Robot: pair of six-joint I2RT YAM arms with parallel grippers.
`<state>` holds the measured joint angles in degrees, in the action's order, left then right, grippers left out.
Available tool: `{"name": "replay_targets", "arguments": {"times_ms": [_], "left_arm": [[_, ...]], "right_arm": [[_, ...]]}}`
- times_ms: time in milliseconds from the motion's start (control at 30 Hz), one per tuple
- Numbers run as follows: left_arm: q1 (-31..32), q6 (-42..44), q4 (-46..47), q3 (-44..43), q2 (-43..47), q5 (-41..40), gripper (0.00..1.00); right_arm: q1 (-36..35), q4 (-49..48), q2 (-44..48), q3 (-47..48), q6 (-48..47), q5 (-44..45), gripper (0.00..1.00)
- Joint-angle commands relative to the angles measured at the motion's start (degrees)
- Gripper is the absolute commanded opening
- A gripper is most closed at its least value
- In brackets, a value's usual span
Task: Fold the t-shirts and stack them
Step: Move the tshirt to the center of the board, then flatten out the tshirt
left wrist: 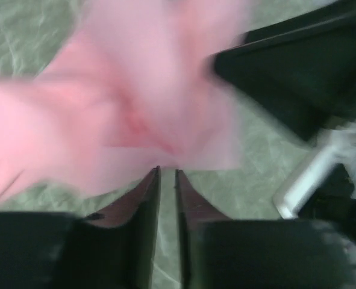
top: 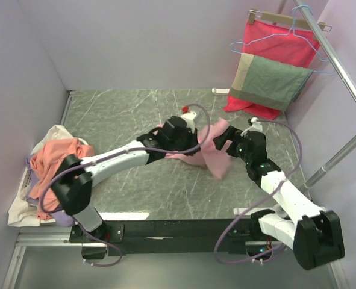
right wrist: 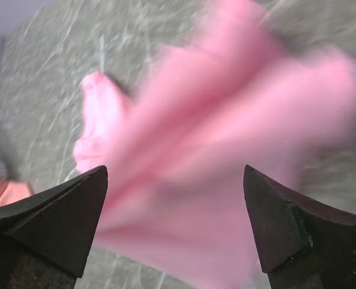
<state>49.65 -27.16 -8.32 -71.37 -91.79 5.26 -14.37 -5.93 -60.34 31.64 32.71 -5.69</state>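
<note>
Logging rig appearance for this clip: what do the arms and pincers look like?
Left arm and right arm: white links, black joints and bases, lilac cables looping along each. Left pincer and right pincer: black and wedge-shaped.

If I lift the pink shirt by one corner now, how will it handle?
Probably floppy: the pink t-shirt is crumpled, its creases gathering toward the left gripper, so it should sag and drape. Likely light, being thin cloth. Pushed, it would probably bunch rather than slide flat across the table.
</note>
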Motion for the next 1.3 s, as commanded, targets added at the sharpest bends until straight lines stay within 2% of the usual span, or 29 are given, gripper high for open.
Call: {"name": "replay_targets", "arguments": {"times_ms": [0,33,67,233,400,533,600,733,767,833,867,900,933,967,1100,1200,1233,1267], "left_arm": [[-0.3,-3.3,6.3,1.4,-1.9,-10.7,0.36],[-0.3,-4.1,6.2,2.1,-2.0,-13.6,0.61],[-0.3,-5.1,6.1,3.3,-1.6,-18.9,0.72],[-0.4,-8.2,5.6,7.0,0.6,-32.9,0.99],[-1.7,-7.2,5.9,7.2,-3.3,-35.1,0.99],[-5.4,-6.9,10.2,6.3,-9.9,-24.8,0.99],[-7.5,-7.2,12.5,5.4,-12.3,-22.5,0.99],[-11.5,-7.3,15.5,1.2,-20.2,-13.9,0.99],[-12.8,-7.6,15.4,0.1,-21.5,-12.7,0.98],[-14.0,-7.5,15.6,-2.1,-24.6,-10.0,0.84],[-14.9,-7.5,16.2,-2.3,-25.2,-7.5,0.72],[-15.3,-7.8,17.1,-2.5,-25.6,-6.5,0.33],[-15.7,-8.3,16.2,-3.2,-26.0,-5.9,0.09],[-16.2,-9.0,15.4,-3.6,-25.7,-5.9,0.01],[-16.5,-9.8,8.4,-3.5,-19.2,-7.3,0.01],[-16.4,-11.9,5.2,2.5,-6.2,-9.6,0.01],[-16.5,-11.9,3.3,4.3,0.8,-11.5,0.01],[-16.4,-12.0,-2.6,4.7,4.4,-13.5,0.01]], "right_arm": [[0.2,5.4,6.7,-0.9,-3.3,10.6,1.00],[0.2,5.5,7.6,-1.2,-3.7,11.4,1.00],[0.2,5.6,8.8,-1.5,-4.2,10.8,1.00],[0.2,4.0,9.0,-1.8,-5.9,6.2,1.00],[-2.8,10.1,3.9,0.8,-6.2,5.3,1.00],[-7.2,13.6,0.7,1.8,-6.4,13.7,1.00],[-8.3,15.4,-2.4,2.7,-6.4,13.6,1.00],[-10.0,18.6,-6.8,6.8,-5.3,19.1,0.99],[-10.1,19.9,-8.7,7.4,-5.2,19.5,0.96],[-10.2,21.3,-10.6,9.3,-4.8,20.3,0.70],[-10.2,21.8,-12.2,9.8,-4.6,20.2,0.54],[-10.2,22.3,-12.7,10.3,-4.3,20.0,0.21],[-10.2,22.8,-13.3,11.7,-4.2,19.8,0.00],[-10.4,23.2,-13.2,12.2,-4.0,18.6,0.00],[-12.8,27.4,-10.3,20.0,-6.4,14.8,0.00],[-15.2,34.9,-7.3,28.0,-9.3,12.1,0.00],[-15.7,36.8,-5.3,29.8,-10.3,11.8,0.00],[-16.3,40.2,-4.2,31.5,-10.8,12.0,0.00]]}}
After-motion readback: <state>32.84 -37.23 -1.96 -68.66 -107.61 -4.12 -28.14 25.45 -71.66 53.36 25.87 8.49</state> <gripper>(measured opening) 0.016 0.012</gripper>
